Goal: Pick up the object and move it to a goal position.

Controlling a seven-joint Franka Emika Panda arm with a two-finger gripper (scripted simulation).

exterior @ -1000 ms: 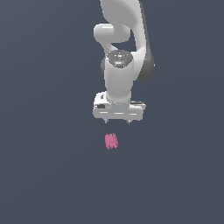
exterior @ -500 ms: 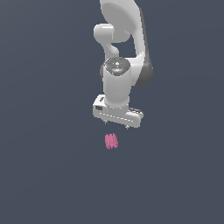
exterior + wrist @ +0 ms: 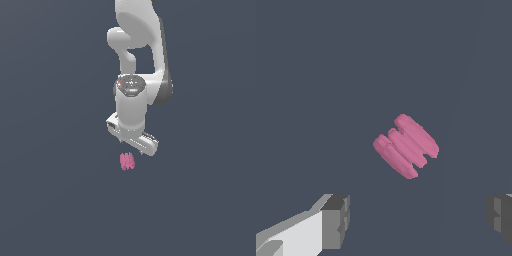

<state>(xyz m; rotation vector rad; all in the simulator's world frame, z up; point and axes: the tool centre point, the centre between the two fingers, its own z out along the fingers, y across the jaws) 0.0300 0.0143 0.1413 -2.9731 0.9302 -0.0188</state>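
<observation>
The object [image 3: 127, 161] is a small pink ridged blob lying on the dark grey floor, just below the white gripper [image 3: 134, 152] in the exterior view. In the wrist view the object [image 3: 406, 146] lies ahead of the gripper [image 3: 418, 220], tilted, apart from both grey fingertips [image 3: 336, 221]. The fingers stand wide apart, nothing between them, so the gripper is open and hovers above the object without touching it.
The white arm [image 3: 135, 60] rises from the gripper to the top of the exterior view. Plain dark grey floor [image 3: 50, 200] surrounds the object on all sides.
The gripper has turned about its vertical axis, its hand bar now slanting down toward the exterior view's right. The object has not moved.
</observation>
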